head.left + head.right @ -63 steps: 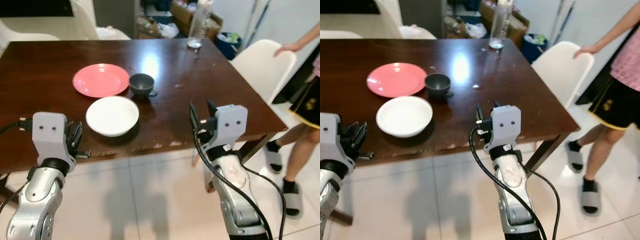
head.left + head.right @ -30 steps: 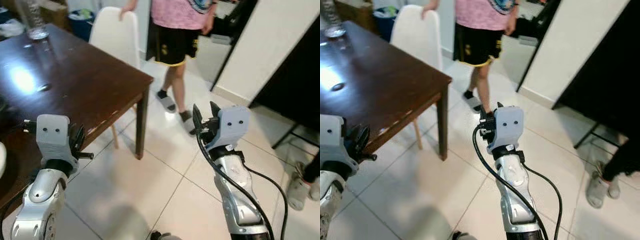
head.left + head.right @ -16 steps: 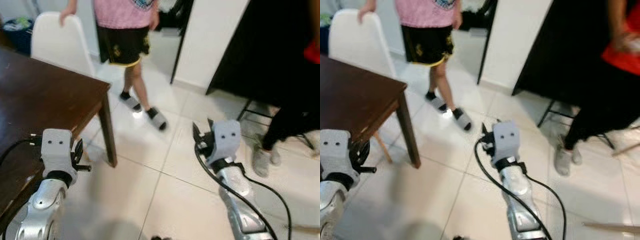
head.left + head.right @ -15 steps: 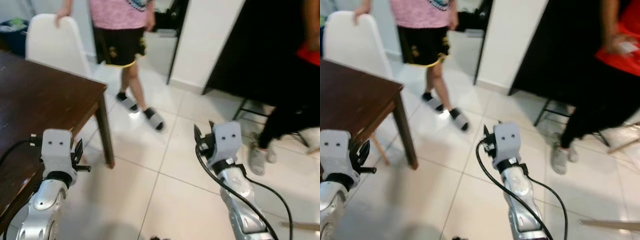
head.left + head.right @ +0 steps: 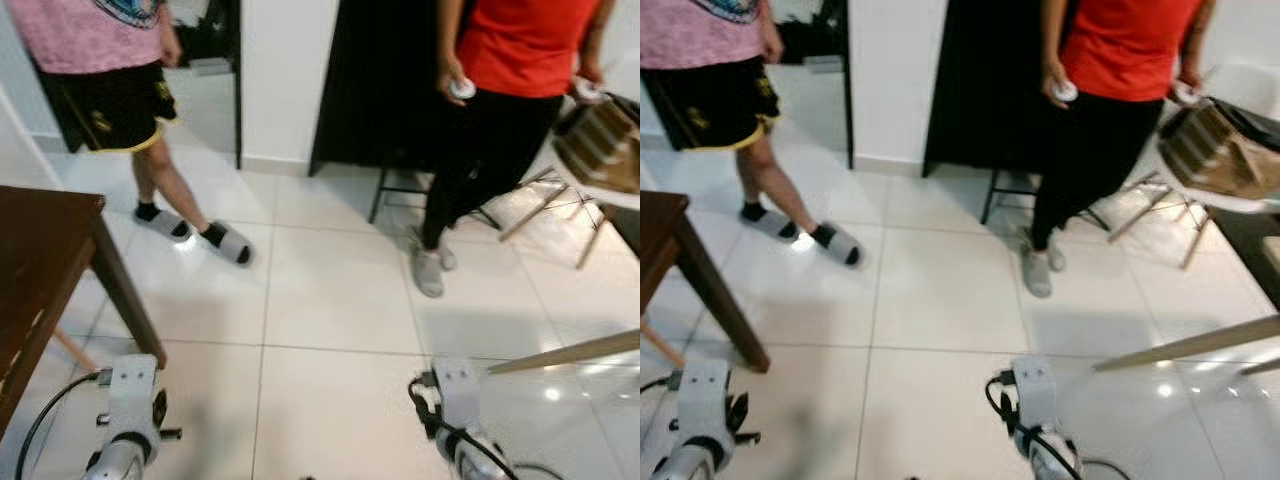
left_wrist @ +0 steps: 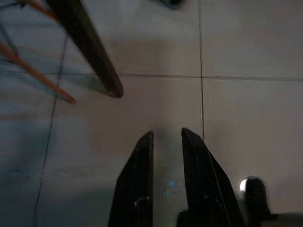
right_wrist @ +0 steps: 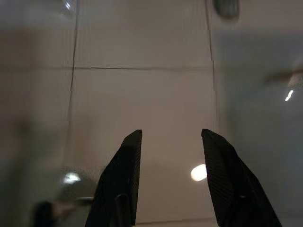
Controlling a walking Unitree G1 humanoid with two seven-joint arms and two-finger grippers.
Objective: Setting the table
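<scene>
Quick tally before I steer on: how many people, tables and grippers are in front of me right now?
People: 2, one in a pink top, one in a red top
Tables: 1, the dark wooden table, only its corner in view
Grippers: 2, left gripper and right gripper, both empty
Total: 5

You see a floor (image 5: 330,300) of pale glossy tiles with thin grey joints. On your left, the corner of a dark brown table (image 5: 40,250) stands on it with one dark leg (image 5: 125,300). Two persons stand on the tiles: one in grey slippers (image 5: 228,243), one in grey shoes (image 5: 428,272). A black stand's leg (image 5: 380,195) rests behind.
</scene>
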